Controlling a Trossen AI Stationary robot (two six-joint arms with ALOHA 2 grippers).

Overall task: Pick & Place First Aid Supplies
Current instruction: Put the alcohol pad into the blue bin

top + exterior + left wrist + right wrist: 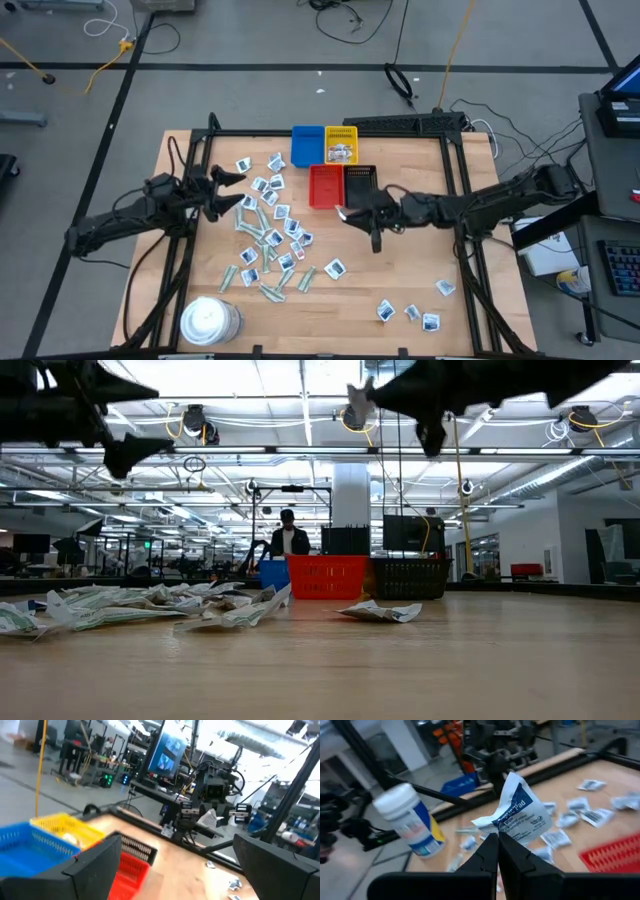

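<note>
Carrying: the right claw (497, 840) has its fingers pressed together on one small white square packet with blue print (520, 815), pinched by a lower corner and held well above the worktop.
Right claw position: in the high view the right claw (345, 213) hangs just beside the red slotted plastic tray (325, 186) and the black slotted plastic tray (360, 181), on their near side.
Left claw: the left claw (232, 188) moves spread and empty over the left edge of the packet scatter.
Supplies: the loose pile of small white squares and pale grey-green strips (268, 235) lies on the light wooden worktop (400, 270) between the two arms; a few more packets (410, 313) sit well apart near the front right.
Trays: a blue slotted tray (307, 145) and a yellow slotted tray (341, 145), which already holds some packets, stand behind the red and black ones.
Other: a big round white tub with a label (208, 321) stands at the front left corner.
Stage: by my read, this is the carry towards a tray, release not yet made.
Risk one: the grip is only on a corner, so the limp packet could swing or slip out on a quick move and land on the wood.
Risk two: the four trays touch one another, so a release slightly off centre could drop it in the wrong one or leave it on a shared rim.
Risk three: the flat wrapper may cling to a finger when the claw spreads.
</note>
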